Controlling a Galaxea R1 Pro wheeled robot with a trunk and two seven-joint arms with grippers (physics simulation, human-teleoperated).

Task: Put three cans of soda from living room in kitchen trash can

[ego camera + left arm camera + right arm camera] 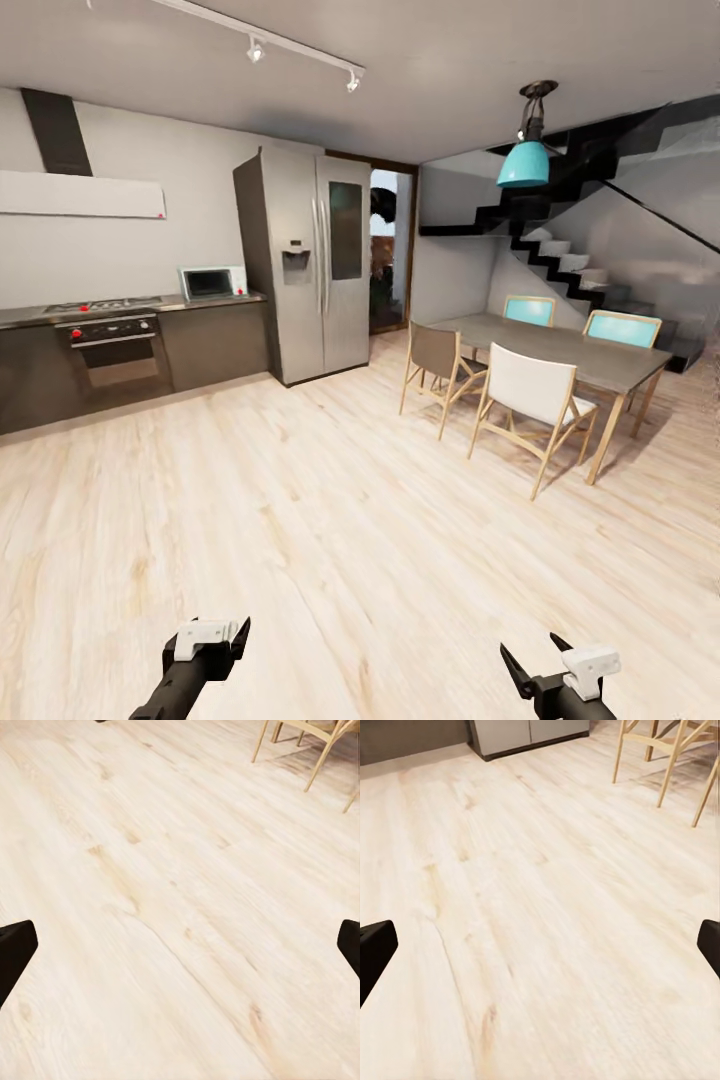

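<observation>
1. Head view shows the kitchen (pixel 130 330) at the left and back of the room, with dark grey cabinets along the wall.
2. A small white microwave (pixel 211 282) sits on the counter, and an oven (pixel 113 350) is built in under the stove top.
3. A tall steel fridge (pixel 310 262) stands just beside the counter's end, and a flat white hood (pixel 80 194) hangs on the wall above the stove.
4. To the right is a grey dining table (pixel 560 345) with four chairs around it, a teal lamp (pixel 524 163) above it, and black stairs (pixel 580 260) behind.
5. The light wood floor (pixel 330 520) spreads out between the kitchen and the robot.
6. The left gripper (pixel 215 640) is low at the front, and its fingers (pixel 15 952) are spread wide apart with nothing in them.
7. The right gripper (pixel 550 665) is low at the front too, and its fingers (pixel 375 952) are also wide apart and hold nothing.
8. Both wrist views look down at the wood floor, with chair legs (pixel 667 765) near one corner.
</observation>
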